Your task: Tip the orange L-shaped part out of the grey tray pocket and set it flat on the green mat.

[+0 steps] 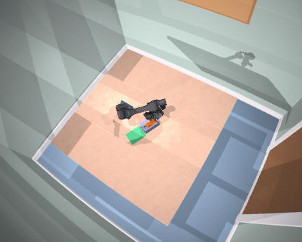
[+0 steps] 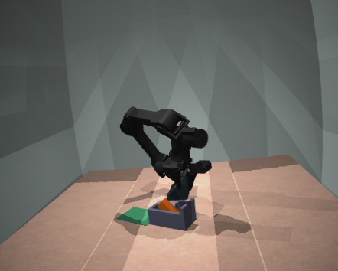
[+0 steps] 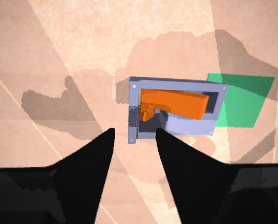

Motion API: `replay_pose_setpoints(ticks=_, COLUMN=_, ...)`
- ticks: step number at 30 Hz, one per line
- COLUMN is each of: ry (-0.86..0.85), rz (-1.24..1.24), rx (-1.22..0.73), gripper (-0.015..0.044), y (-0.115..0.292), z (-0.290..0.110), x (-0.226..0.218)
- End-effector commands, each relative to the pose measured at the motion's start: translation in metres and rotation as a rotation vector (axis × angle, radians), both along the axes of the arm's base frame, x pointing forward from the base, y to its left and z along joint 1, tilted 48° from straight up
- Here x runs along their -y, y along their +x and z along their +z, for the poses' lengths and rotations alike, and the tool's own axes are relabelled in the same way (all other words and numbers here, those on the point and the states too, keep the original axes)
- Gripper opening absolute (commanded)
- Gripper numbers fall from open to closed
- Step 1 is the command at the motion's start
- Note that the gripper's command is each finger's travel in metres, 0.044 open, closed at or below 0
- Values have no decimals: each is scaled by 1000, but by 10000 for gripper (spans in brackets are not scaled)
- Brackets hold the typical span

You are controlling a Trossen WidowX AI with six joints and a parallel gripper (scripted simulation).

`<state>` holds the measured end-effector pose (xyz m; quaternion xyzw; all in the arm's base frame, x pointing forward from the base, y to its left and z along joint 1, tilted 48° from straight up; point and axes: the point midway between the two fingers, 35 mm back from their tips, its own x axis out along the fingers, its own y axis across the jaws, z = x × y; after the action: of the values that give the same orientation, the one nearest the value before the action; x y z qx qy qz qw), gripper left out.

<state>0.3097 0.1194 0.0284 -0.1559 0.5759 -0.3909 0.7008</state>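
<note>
My gripper [image 3: 135, 131], fingers spread and holding nothing, hangs above the grey tray [image 3: 134, 90]; orange part [image 3: 175, 104] tilted at frame centre.

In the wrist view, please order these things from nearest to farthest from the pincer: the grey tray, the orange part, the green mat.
From the pincer, which holds nothing:
1. Grey tray: its near left edge lies just ahead of the fingertips.
2. Orange part: tilted in the pocket, slightly farther and to the right.
3. Green mat: farthest, at the right, beyond the tray.

You see a pale brown floor [image 1: 181, 127] with a blue strip [image 1: 229, 175] along two sides, grey-green walls [image 2: 233, 58] crossed by slanted light patches
</note>
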Motion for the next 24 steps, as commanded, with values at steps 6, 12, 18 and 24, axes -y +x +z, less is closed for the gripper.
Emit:
replay_pose_setpoints(ticks=6, ry=-12, rz=272, rx=-289, gripper=280, y=-3, z=15, x=12)
replay_pose_setpoints(ticks=12, ry=-29, rz=652, rx=-704, gripper=280, y=-10, z=36, x=30)
replay_pose_setpoints(ticks=18, ry=-41, rz=1021, rx=-1107, gripper=280, y=-19, z=55, x=48)
replay_pose_setpoints(ticks=24, ry=-42, rz=1063, rx=-1153, gripper=280, y=-20, z=57, x=50)
